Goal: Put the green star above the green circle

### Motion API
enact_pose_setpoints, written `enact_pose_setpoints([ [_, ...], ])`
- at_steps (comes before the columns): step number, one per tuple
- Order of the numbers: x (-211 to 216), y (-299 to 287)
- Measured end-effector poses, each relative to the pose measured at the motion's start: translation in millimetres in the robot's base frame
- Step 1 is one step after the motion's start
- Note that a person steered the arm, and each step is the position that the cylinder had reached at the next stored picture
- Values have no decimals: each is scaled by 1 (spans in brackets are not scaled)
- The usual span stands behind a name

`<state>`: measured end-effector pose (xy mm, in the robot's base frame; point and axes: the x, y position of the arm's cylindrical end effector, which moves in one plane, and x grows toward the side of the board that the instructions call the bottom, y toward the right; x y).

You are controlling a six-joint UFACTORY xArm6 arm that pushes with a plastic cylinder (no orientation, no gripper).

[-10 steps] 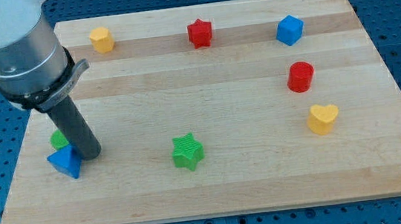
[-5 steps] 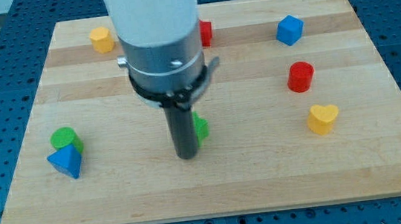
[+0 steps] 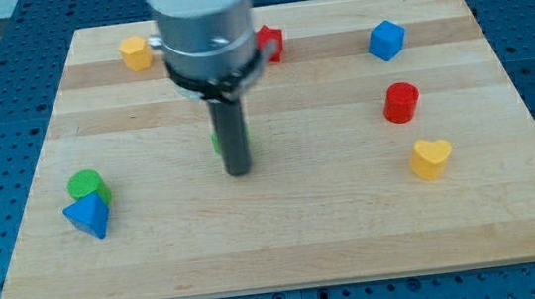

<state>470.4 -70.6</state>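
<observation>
The green star is almost wholly hidden behind my rod near the board's middle; only green slivers show at the rod's left and right edges. My tip rests on the board just below the star, on the side toward the view's bottom. The green circle sits at the view's lower left, far left of the star and slightly lower. A blue triangle touches the circle from below.
A yellow block, a red star partly behind the arm, and a blue cube line the view's top. A red cylinder and a yellow heart are at the right. The wooden board lies on a blue pegboard.
My rod swung from beside the blue triangle to the board's middle, then moved toward the view's top. The green star went up and slightly left with it.
</observation>
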Motion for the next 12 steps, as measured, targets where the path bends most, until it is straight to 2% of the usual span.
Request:
enact_pose_setpoints([
  [1, -19, -38],
  [2, 16, 20],
  [3, -7, 33],
  [4, -28, -2],
  [5, -28, -18],
  [6, -32, 28],
  [7, -52, 3],
  [8, -61, -68],
  [9, -61, -92],
  [10, -61, -74],
  [12, -61, -80],
])
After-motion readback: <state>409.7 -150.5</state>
